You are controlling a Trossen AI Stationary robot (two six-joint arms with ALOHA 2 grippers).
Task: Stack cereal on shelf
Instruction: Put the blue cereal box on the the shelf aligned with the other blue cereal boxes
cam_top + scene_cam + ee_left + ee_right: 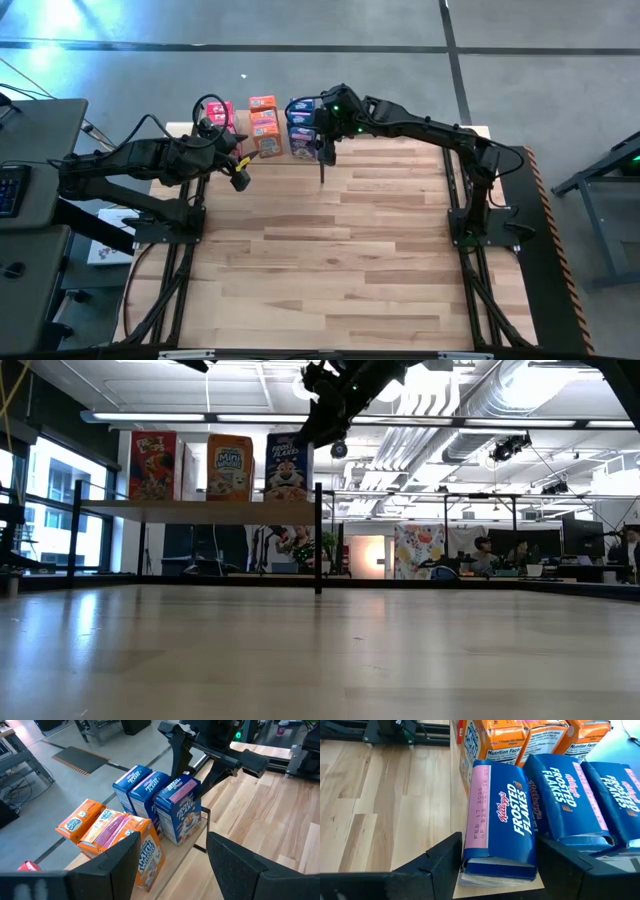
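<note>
High view: the bare plank tabletop [330, 260] lies open in front. At its far edge stands the light wooden shelf with thin black posts [262, 152], carrying rows of pink-red, orange and blue cardboard cereal boxes [265, 126]. The left gripper [239, 172], jaws parted and empty, hangs beside it.

Right wrist view: the right gripper [497, 865] straddles the nearest blue Frosted Flakes box [500, 820], fingers loosened either side, at the shelf's open corner.

Pink-red [222, 112], orange [265, 126] and blue cereal boxes [300, 125] stand upright in rows on the shelf [200, 511] at the bench's far edge.
</note>
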